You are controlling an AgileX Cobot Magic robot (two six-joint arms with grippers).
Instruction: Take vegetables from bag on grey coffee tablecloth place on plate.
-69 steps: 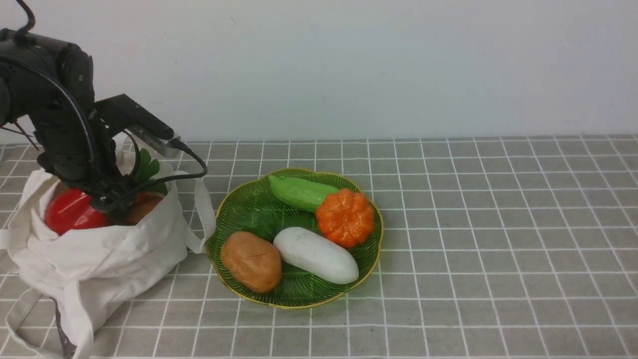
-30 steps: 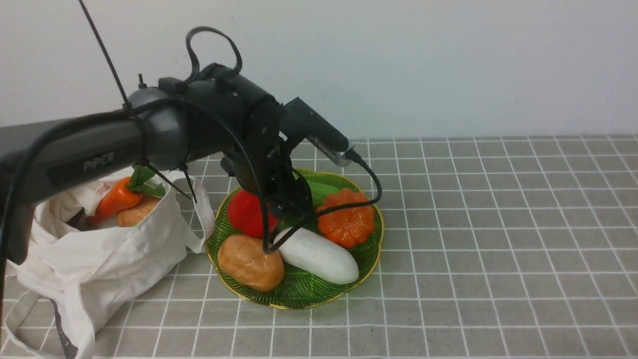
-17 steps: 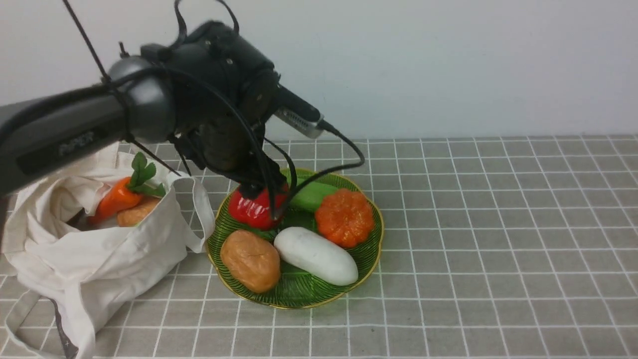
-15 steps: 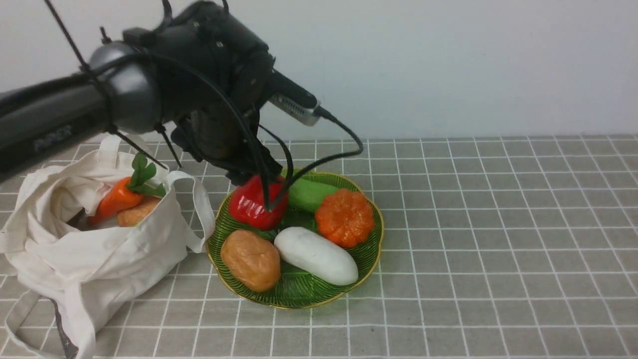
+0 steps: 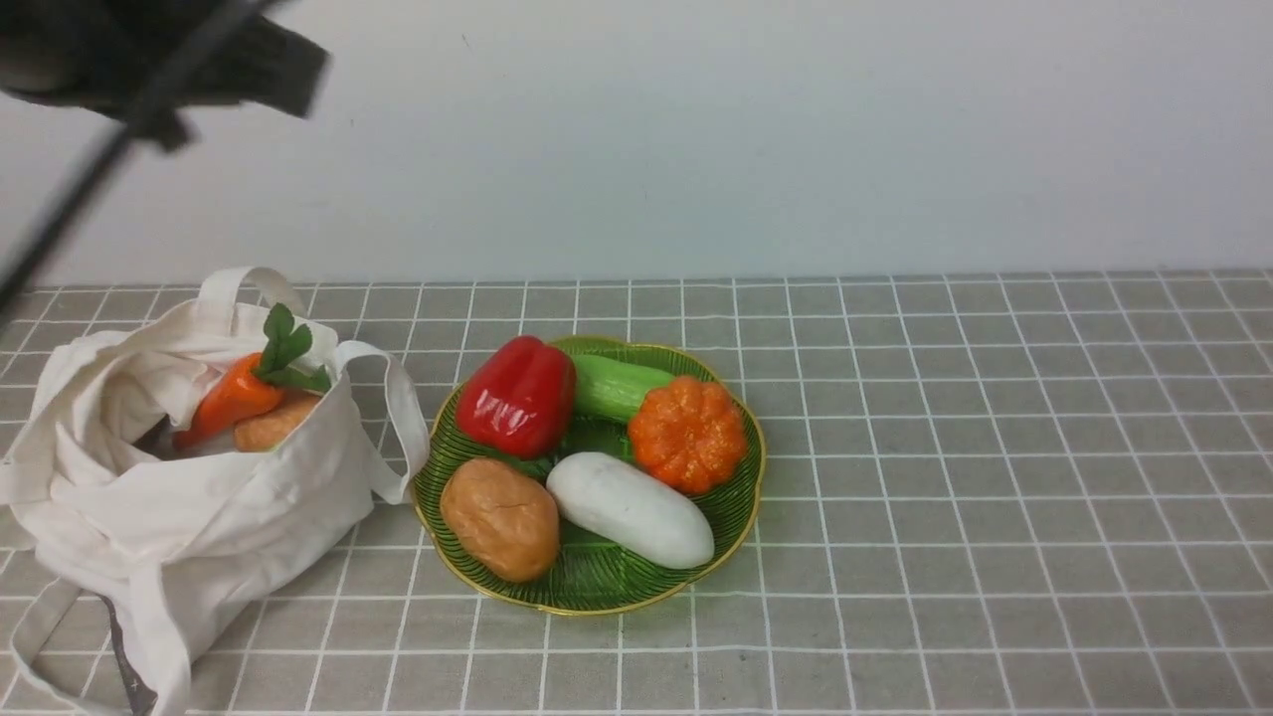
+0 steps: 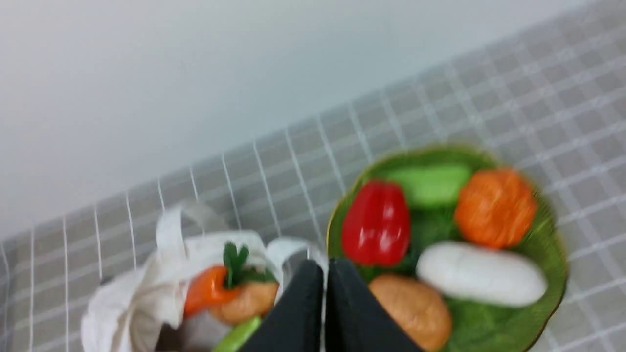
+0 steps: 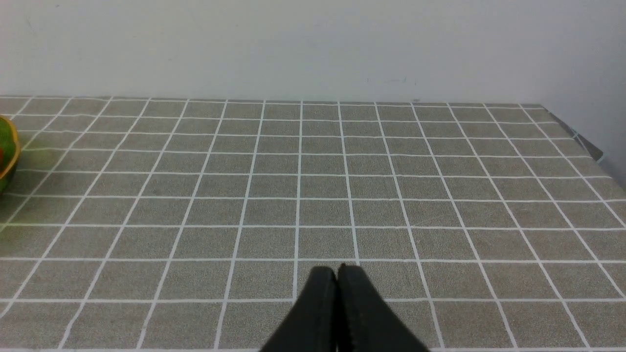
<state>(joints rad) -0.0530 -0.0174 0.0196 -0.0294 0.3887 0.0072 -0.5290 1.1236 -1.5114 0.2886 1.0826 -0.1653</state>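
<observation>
The red bell pepper (image 5: 517,395) lies on the green plate (image 5: 738,502) beside a green cucumber (image 5: 619,385), an orange pumpkin (image 5: 688,434), a white vegetable (image 5: 630,508) and a brown potato (image 5: 500,518). The off-white bag (image 5: 189,517) stands left of the plate, with an orange carrot (image 5: 229,399) and a brown vegetable (image 5: 275,423) showing in its mouth. My left gripper (image 6: 326,266) is shut and empty, high above the gap between bag and plate; only a blurred part of its arm (image 5: 179,55) shows in the front view. My right gripper (image 7: 337,270) is shut and empty, low over bare cloth.
The grey checked tablecloth (image 5: 995,447) covers the table up to a pale wall. The plate's edge (image 7: 7,161) shows at the side of the right wrist view. The table's far corner (image 7: 582,142) shows there too.
My left gripper let go of the red pepper on the plate, rose up and away to the upper left, and is now shut. The pepper stays on the plate.
</observation>
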